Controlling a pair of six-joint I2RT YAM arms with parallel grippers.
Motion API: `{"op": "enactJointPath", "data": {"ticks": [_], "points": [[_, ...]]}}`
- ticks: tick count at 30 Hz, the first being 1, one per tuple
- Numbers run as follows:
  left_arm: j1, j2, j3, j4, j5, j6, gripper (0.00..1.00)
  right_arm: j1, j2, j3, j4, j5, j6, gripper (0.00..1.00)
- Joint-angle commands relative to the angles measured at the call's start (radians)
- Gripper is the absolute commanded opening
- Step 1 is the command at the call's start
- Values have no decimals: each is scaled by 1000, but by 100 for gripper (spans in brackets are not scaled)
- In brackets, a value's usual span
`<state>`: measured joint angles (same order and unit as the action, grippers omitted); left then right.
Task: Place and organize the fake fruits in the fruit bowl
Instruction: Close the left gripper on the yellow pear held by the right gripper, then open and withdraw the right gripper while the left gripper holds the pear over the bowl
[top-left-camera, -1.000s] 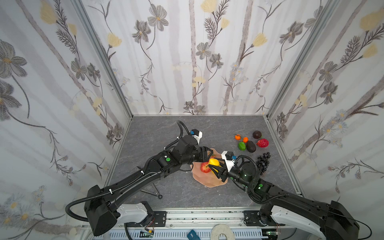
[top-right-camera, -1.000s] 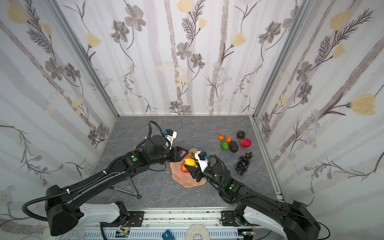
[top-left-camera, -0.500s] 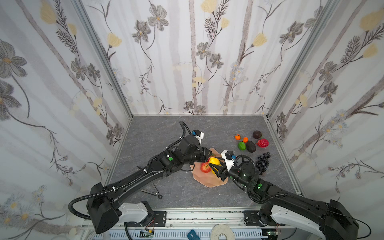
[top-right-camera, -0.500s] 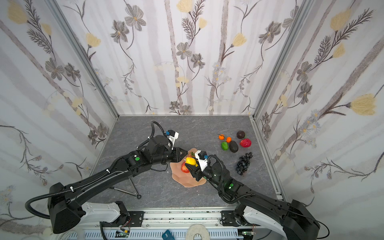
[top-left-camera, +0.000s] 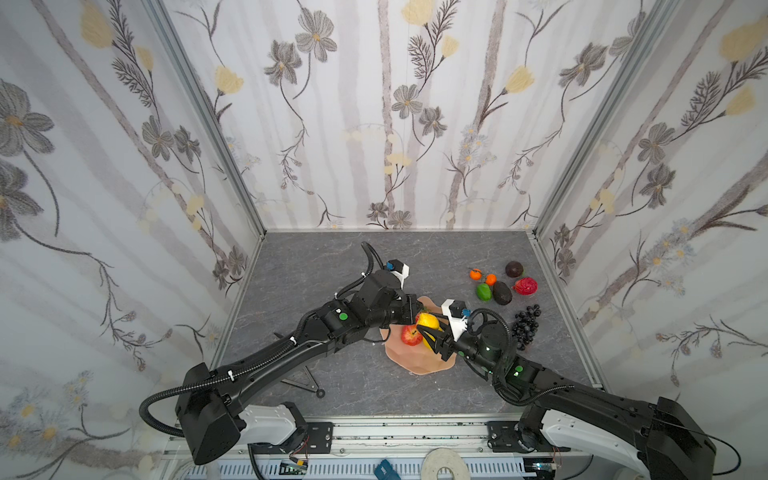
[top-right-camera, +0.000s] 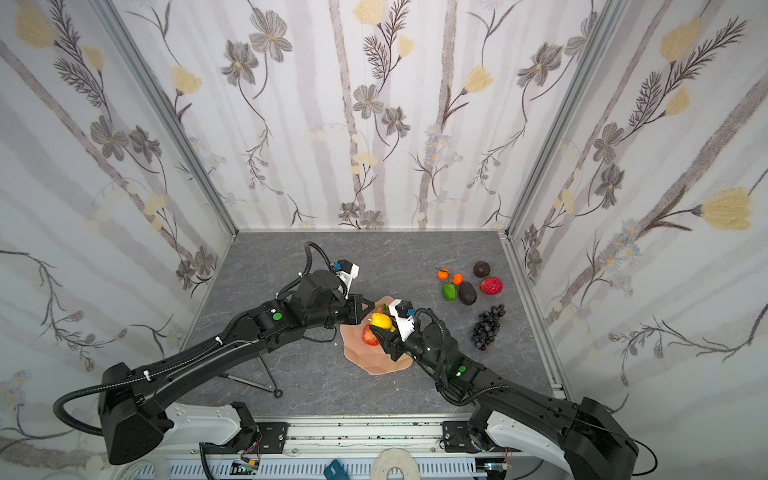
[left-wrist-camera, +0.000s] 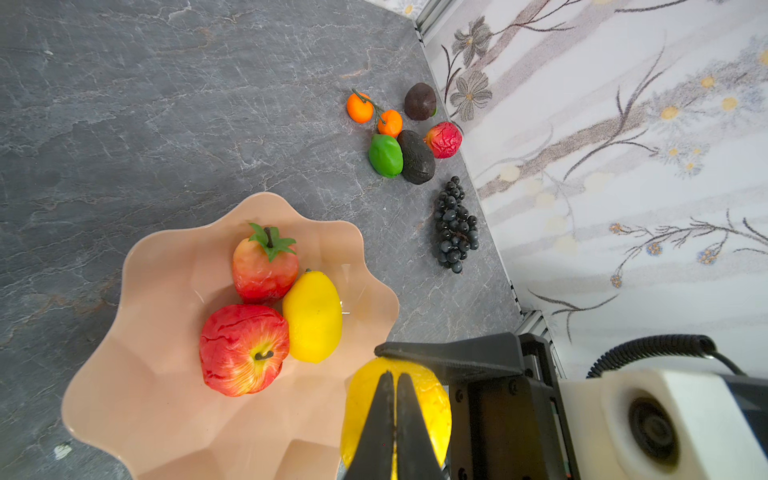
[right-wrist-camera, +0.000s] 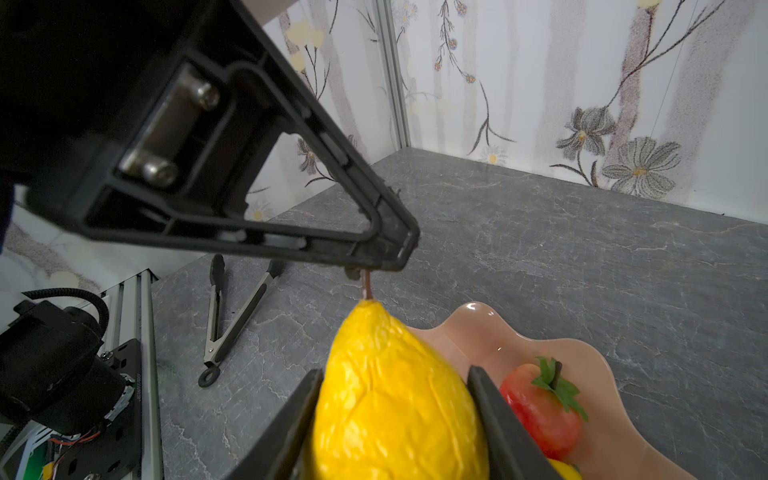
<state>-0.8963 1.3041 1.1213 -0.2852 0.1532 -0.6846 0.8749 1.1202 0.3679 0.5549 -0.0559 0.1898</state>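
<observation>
My right gripper (right-wrist-camera: 395, 374) is shut on the yellow pear (right-wrist-camera: 395, 399) and holds it just above the near side of the fruit bowl (left-wrist-camera: 166, 415), the pale peach bowl seen in both top views (top-left-camera: 419, 361) (top-right-camera: 374, 361). My left gripper (right-wrist-camera: 374, 266) (left-wrist-camera: 392, 376) is shut, pinching the pear's brown stem from above. A red apple (left-wrist-camera: 243, 349), a lemon (left-wrist-camera: 313, 316) and a red fruit with a green leafy top (left-wrist-camera: 264, 266) lie in the bowl. On the table to the right lie two oranges (left-wrist-camera: 360, 108), a lime (left-wrist-camera: 385, 156), two avocados (left-wrist-camera: 415, 157), a red fruit (left-wrist-camera: 444, 139) and grapes (top-left-camera: 525, 326).
Metal tongs (top-left-camera: 305, 380) (right-wrist-camera: 232, 316) lie on the grey table left of the bowl, under my left arm. Wallpapered walls close in the back and both sides. The loose fruits sit close to the right wall (left-wrist-camera: 582, 166).
My left gripper has stayed at the pear and closed on its stem. My right gripper has stayed over the bowl with the pear.
</observation>
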Motion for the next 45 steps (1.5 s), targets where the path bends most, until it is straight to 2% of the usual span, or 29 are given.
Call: {"op": "enactJointPath", "data": {"ticks": [1,9,13,16,18,23,25,27,36,45], "points": [[-1,4,14,-2,-7,7,1,1,-5,9,36,24,2,61],[-4,1,18,-17,-78,40,0,-1,-51,29,-60,60,6,86],[-4,-2,36,-64,-200,107,0,-17,-147,39,-203,122,-4,92],[-4,6,35,-78,-332,173,0,-39,-233,14,-278,154,8,93],[-3,23,31,-62,-398,216,0,-92,-284,-9,-313,164,27,93],[-3,107,58,-40,-493,282,0,-137,-393,-80,-359,202,94,93],[-4,133,47,-4,-522,286,0,-152,-413,-97,-391,246,137,92],[-4,157,39,17,-552,278,0,-175,-417,-107,-413,240,166,93],[-3,299,57,64,-551,282,0,-197,-464,-148,-411,229,181,93],[-4,373,49,103,-549,263,0,-205,-485,-170,-394,206,174,93]]}}
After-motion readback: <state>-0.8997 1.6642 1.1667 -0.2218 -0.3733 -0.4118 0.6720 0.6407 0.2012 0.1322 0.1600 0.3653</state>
